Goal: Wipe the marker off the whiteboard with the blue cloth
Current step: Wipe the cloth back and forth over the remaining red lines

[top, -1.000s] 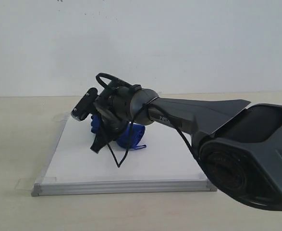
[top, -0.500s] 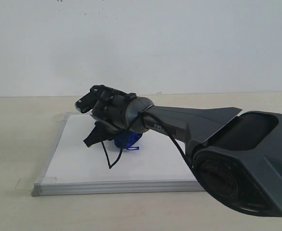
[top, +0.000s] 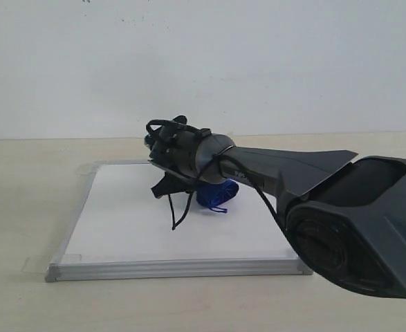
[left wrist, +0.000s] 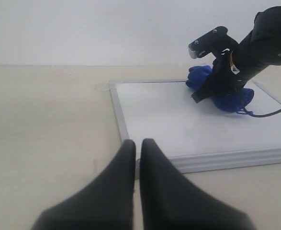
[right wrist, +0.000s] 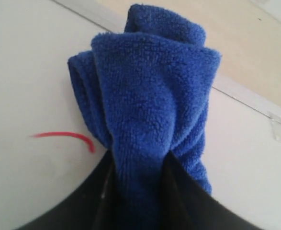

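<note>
The whiteboard [top: 120,228] lies flat on the table, silver-framed. My right gripper [right wrist: 138,160] is shut on the blue cloth [right wrist: 150,96], which is bunched up and pressed onto the board [right wrist: 25,72]. In the exterior view the cloth [top: 218,194] sits under the right wrist, near the board's middle. A short curved red marker line [right wrist: 66,136] shows just beside the cloth; the rest of the marker is hidden. My left gripper [left wrist: 136,143] is shut on nothing, over the table near a board [left wrist: 178,120] corner. It is out of the exterior view.
A black cable loop [top: 178,214] hangs from the right wrist over the board. Clear tape tabs [top: 37,265] hold the corners to the beige table [top: 23,207]. The right arm [left wrist: 260,43] reaches across the board. A white wall stands behind.
My right gripper has carried the cloth to the right across the board, and its wrist has turned. The left gripper is not seen in the earlier frames.
</note>
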Tool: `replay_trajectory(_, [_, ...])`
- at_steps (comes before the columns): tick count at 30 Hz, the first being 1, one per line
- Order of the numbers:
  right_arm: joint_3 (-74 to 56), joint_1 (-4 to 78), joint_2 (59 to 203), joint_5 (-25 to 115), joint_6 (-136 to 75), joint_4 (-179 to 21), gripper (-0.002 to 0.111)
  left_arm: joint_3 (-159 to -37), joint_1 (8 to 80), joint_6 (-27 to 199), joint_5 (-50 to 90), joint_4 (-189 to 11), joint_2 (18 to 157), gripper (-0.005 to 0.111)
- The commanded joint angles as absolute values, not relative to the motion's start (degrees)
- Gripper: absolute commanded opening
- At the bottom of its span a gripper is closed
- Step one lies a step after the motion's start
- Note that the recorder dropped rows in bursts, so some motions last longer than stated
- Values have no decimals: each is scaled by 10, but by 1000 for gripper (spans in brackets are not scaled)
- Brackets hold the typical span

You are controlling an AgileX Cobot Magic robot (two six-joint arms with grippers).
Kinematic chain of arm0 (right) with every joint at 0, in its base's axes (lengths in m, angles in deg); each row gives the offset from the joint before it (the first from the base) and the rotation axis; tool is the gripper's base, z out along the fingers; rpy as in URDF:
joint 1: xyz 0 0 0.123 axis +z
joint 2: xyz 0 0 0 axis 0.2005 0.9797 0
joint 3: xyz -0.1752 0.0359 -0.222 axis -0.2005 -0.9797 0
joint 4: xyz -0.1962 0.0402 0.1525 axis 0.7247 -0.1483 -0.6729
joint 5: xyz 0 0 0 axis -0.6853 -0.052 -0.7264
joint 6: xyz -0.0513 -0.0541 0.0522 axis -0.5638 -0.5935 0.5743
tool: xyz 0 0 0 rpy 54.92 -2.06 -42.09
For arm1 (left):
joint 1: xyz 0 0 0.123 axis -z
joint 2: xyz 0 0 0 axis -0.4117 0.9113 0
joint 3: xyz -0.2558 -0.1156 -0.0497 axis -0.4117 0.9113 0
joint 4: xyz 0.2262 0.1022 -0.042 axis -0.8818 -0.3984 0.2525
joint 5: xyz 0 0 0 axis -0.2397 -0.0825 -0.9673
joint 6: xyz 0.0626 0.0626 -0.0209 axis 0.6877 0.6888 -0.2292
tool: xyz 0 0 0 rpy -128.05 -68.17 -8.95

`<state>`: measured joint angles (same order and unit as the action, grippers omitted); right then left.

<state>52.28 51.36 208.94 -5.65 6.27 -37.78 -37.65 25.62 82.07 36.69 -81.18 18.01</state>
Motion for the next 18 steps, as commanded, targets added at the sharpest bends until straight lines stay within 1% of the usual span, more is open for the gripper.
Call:
replay_trajectory(1, [508,494,2114,-125,56,-402,0,-374,255,824,365,-811,178,4])
replay_trajectory(5, [509,513,2114,-52,52,-404,0,-374,255,824,365,-811,178,4])
replay_trajectory(12, [509,562,2114,153,-14,-404,0,-374,255,824,365,-811,178,4])
replay_trajectory(15, [509,574,2114,198,-27,-404,0,-374,255,824,365,-811,178,4])
replay_trajectory(18, [509,574,2114,192,-27,-404,0,-374,255,824,365,-811,178,4])
